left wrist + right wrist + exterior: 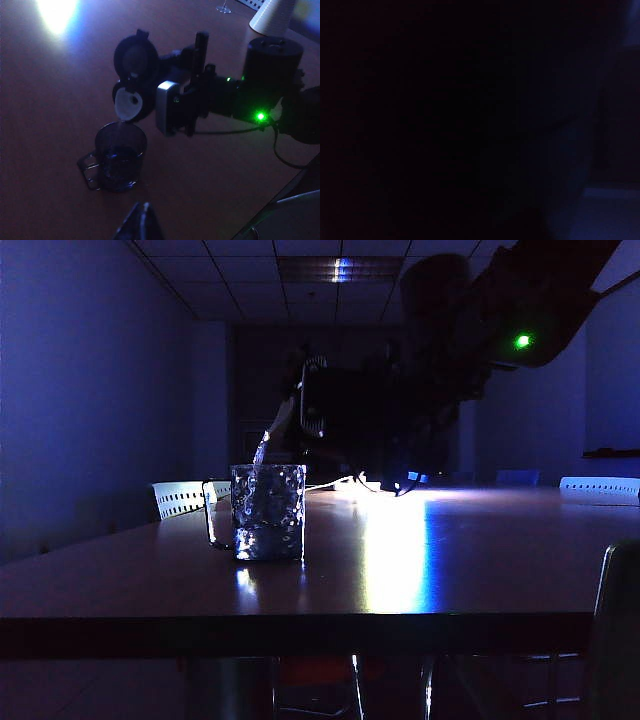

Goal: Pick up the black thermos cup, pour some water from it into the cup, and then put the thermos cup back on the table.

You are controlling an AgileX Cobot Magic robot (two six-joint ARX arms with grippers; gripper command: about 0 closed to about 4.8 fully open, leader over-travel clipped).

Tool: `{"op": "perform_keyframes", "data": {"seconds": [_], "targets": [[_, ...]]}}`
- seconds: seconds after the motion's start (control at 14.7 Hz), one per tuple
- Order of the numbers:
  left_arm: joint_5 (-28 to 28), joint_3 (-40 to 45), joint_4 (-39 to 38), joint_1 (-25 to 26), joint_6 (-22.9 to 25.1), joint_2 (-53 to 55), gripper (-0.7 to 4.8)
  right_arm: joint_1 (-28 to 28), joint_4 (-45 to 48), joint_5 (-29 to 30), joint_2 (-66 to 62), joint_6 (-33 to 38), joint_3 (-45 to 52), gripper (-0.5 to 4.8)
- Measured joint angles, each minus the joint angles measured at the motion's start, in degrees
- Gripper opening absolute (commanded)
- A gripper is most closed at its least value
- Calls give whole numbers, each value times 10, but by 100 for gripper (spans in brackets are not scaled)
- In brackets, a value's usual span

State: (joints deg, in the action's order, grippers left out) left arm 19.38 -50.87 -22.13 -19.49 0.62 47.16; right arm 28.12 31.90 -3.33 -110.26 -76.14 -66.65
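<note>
Right wrist view almost black. Left gripper [141, 220] cut by frame edge, jaws indistinct.

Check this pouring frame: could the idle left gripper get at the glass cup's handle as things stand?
Probably yes. The left gripper hangs high above the table, well back from the cup, the handle on its near side. The black thermos cup, tilted in the right gripper, hangs over the rim.

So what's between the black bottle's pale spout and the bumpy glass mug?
A thin stream of water falling into the dimpled glass mug, seen in the exterior view.
</note>
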Motion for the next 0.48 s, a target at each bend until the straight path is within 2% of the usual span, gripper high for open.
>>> {"op": "perform_keyframes", "data": {"seconds": [0.14,0.34,0.48], "targets": [[0,0,0,0,0,0,-6,0,-36,5,0,28,0,107],[0,0,0,0,0,0,-6,0,-43,6,0,82,0,107],[0,0,0,0,0,0,-6,0,-24,6,0,155,0,107]]}}
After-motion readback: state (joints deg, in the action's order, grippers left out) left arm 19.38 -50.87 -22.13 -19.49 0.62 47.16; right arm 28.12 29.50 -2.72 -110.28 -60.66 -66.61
